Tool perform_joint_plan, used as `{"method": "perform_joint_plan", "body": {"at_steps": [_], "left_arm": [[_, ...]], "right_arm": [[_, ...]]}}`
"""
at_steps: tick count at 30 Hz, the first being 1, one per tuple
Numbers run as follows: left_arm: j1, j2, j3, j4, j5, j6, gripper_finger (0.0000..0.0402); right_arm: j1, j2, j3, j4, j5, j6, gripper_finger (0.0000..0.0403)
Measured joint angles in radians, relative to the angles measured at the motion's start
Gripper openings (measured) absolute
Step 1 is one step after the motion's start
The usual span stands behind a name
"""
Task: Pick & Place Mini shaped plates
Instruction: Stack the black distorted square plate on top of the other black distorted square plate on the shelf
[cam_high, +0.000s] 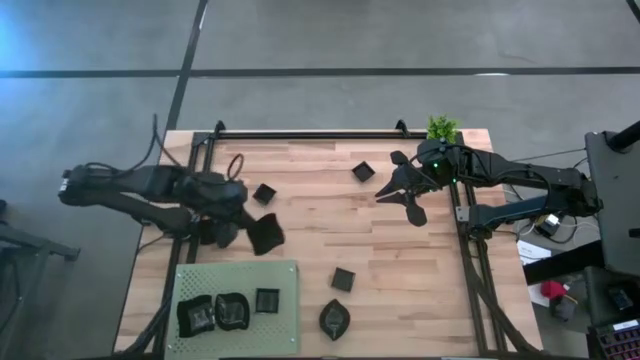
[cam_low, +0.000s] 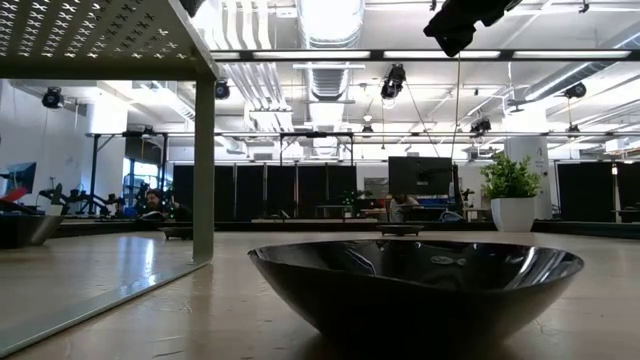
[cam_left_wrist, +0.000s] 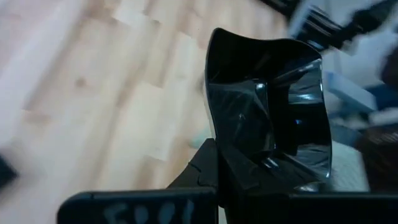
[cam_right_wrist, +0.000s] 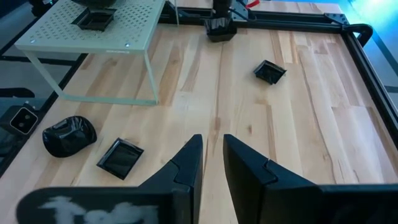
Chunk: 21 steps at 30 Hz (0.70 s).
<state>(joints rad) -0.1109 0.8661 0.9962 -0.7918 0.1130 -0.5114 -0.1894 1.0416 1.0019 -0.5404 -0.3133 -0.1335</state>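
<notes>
My left gripper (cam_high: 240, 230) is shut on a black square mini plate (cam_high: 266, 234) over the table's left half, just beyond the light green perforated mat (cam_high: 238, 270). Three black plates lie on the mat, at its near side (cam_high: 232, 310). Loose plates rest flat on the wood: two squares (cam_high: 264, 193) (cam_high: 362, 171) toward the far side, a square (cam_high: 343, 279) and a leaf-like one (cam_high: 334, 318) near the front. My right gripper (cam_high: 403, 198) hovers open over the right half, touching nothing; its fingers (cam_right_wrist: 211, 155) stand a narrow gap apart. My left gripper pinches the square plate by one side wall (cam_left_wrist: 261, 171), apparently one finger (cam_left_wrist: 208, 168) outside it and one inside the hollow. The plate stands on edge beyond the fingertips, its hollow turned toward the wrist camera. It hangs below the gripper (cam_right_wrist: 221, 30), apparently lifted off the wood.
The mat stands raised on legs (cam_low: 203, 170) at the near left. A small potted plant (cam_high: 441, 128) sits at the far right corner. Black frame rails (cam_high: 465, 250) run along the table's sides and far edge. Bare wood (cam_high: 320, 225) lies between the two grippers.
</notes>
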Motion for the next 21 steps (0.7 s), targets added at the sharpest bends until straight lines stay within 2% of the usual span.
{"method": "perform_joint_plan", "body": {"at_steps": [6, 10, 17, 21], "left_arm": [[-0.102, -0.054, 0.0, -0.02, 0.109, -0.047, 0.0], [-0.185, -0.074, 0.0, -0.02, 0.161, -0.142, 0.0], [-0.369, -0.081, 0.0, -0.033, 0.164, -0.247, 0.0], [-0.471, -0.073, 0.0, -0.081, 0.1, -0.32, 0.0]], "right_arm": [[0.0, 0.0, 0.0, 0.0, 0.0, 0.001, 0.0061], [0.0, 0.0, 0.0, 0.0, 0.0, 0.0, 0.0061], [0.0, 0.0, 0.0, 0.0, 0.0, -0.005, 0.0057], [0.0, 0.0, 0.0, 0.0, 0.0, -0.005, 0.0057]]}}
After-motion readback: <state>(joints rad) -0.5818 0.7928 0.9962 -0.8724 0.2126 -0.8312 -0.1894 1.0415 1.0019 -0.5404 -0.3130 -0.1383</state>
